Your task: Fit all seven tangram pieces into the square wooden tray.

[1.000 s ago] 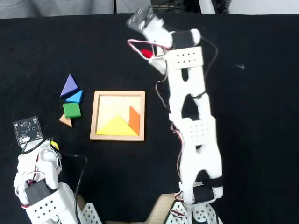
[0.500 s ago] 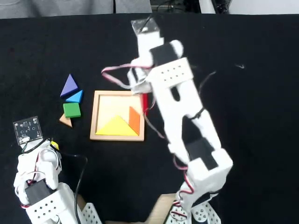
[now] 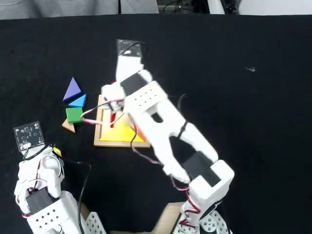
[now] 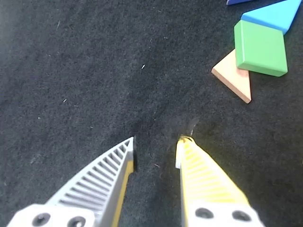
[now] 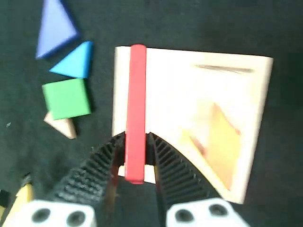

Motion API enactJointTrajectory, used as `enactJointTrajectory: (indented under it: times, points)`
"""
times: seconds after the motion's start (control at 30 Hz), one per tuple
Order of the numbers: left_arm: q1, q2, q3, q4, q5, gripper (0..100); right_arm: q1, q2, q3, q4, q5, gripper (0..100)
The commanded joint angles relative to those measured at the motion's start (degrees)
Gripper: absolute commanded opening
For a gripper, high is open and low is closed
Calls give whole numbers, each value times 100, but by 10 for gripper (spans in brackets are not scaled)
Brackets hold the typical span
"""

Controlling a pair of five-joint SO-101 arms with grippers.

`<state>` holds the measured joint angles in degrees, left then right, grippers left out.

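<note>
**Red piece [image 5: 137, 90] over the tray [image 5: 175, 90]**

The right gripper [image 5: 135, 142] is clenched on the red piece, above the tray's side nearest the green square [image 5: 66, 98]. Stiff, light, smooth: a flat-face pinch likely suits it. The left gripper [image 4: 155, 144] hangs released over the worktop [image 4: 71, 71].

No txt, nos. or signs legible. Tray [image 3: 96, 136] & red piece [image 5: 135, 109] in right gripper [image 5: 135, 142]: plain, no print. Small black board [image 3: 28, 136]: marks too tiny to read.

Robot lab: black-clothed table [image 3: 263, 122]
</note>
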<state>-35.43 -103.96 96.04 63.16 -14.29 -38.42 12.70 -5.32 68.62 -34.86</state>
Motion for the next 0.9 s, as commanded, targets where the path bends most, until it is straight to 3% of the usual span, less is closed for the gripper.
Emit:
enactJointTrajectory:
  times: [0.0, 0.43, 0.87]
  points:
    - [66, -44, 48, -105, -62, 159, -88, -145, -31, -343, -273, 11]
    - [66, -44, 48, -105, -62, 159, -255, 1332, -1007, -316, -466, 11]
    - [66, -44, 48, -105, -62, 159, -273, 1877, -1323, -352, -466, 11]
